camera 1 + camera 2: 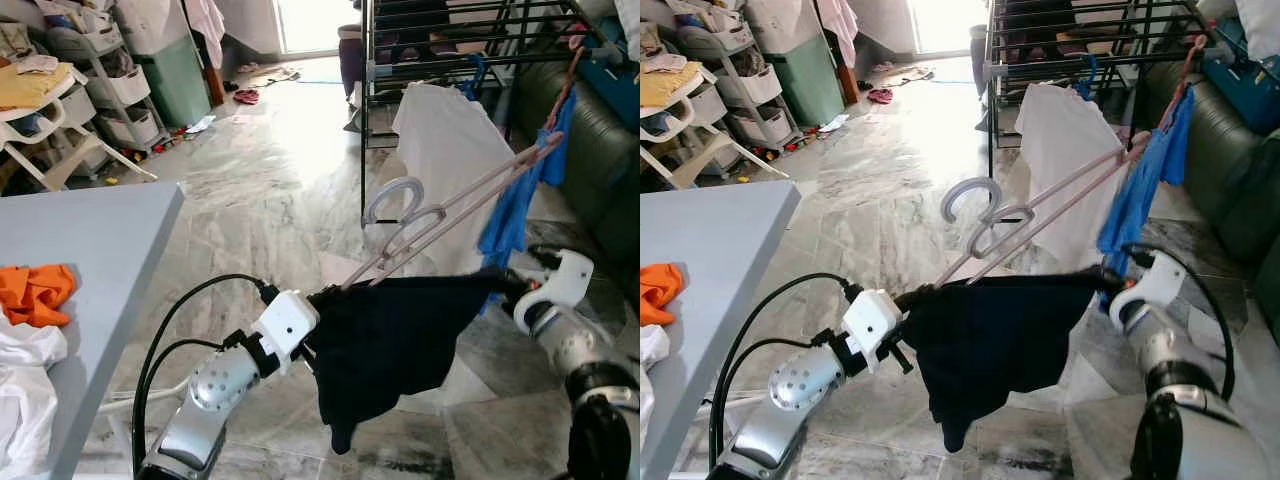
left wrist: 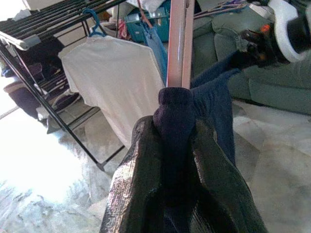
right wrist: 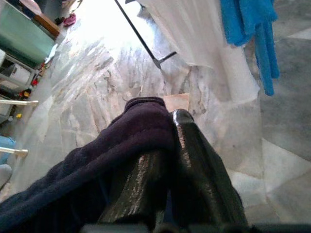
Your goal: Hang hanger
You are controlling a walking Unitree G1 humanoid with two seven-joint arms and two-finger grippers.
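The left gripper [image 2: 175, 145] is clamped on one corner of a dark cloth [image 1: 390, 340], with the pink hangers [image 1: 450, 215] rising from the same pinch. The right gripper [image 3: 170, 160] is clamped on the cloth's other corner, so the cloth hangs stretched between the two arms above the marble floor [image 1: 270, 190]. The hangers slant up and to the right, their hooks [image 1: 395, 200] pointing left. Beyond them stands a black drying rack [image 1: 440, 40] holding a white shirt [image 1: 450, 130] and blue cloth [image 1: 515, 215]. A grey table [image 1: 90, 250] with orange cloth [image 1: 35, 295] sits at near left.
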